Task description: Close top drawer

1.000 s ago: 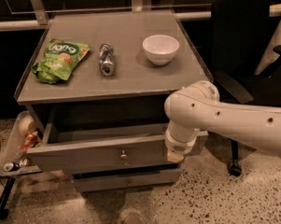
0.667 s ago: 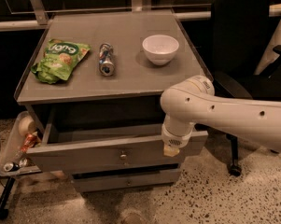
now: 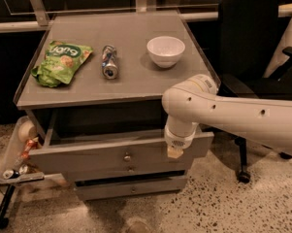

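Hanging open under the grey desk [image 3: 136, 38]: wide, shallow grey wood-grain top drawer [image 3: 77, 158].
Down at its front, right of the small round metal knob [image 3: 127, 157], claw [image 3: 174, 152]; apart or together, can't tell.

White arm [image 3: 233, 113] reaching in from the right, wrist bent downward, pincer [image 3: 174, 152] low at its tip

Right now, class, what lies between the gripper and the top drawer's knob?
Only bare grey front, in the camera view; the gripper sits at the front of the top drawer, right of the knob.
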Motion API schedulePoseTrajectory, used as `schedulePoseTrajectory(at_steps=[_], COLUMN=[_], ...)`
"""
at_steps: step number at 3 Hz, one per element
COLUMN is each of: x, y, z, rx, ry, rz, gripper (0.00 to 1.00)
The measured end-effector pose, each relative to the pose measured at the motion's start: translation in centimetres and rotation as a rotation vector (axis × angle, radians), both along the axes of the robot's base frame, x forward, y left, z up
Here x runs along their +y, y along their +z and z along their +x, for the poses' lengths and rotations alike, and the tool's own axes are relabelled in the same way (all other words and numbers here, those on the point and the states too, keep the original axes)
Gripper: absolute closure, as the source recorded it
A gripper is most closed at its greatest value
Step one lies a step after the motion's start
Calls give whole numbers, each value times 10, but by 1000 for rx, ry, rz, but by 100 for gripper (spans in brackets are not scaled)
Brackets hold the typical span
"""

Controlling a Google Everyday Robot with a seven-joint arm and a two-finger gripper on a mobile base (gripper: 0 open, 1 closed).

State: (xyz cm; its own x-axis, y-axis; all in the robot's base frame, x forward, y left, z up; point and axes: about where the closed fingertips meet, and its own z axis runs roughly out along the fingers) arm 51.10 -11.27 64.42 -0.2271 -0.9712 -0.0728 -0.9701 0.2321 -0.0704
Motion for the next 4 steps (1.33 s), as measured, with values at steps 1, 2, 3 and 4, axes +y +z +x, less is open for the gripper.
schedulePoseTrajectory(at_steps=[1, 2, 3, 4], x=[0, 0, 0, 0], y=[0, 0, 0, 0], z=[0, 0, 0, 0], rx=[0, 0, 0, 0], ry=[0, 0, 0, 0], rz=[0, 0, 0, 0], gripper=[81, 58, 35, 12])
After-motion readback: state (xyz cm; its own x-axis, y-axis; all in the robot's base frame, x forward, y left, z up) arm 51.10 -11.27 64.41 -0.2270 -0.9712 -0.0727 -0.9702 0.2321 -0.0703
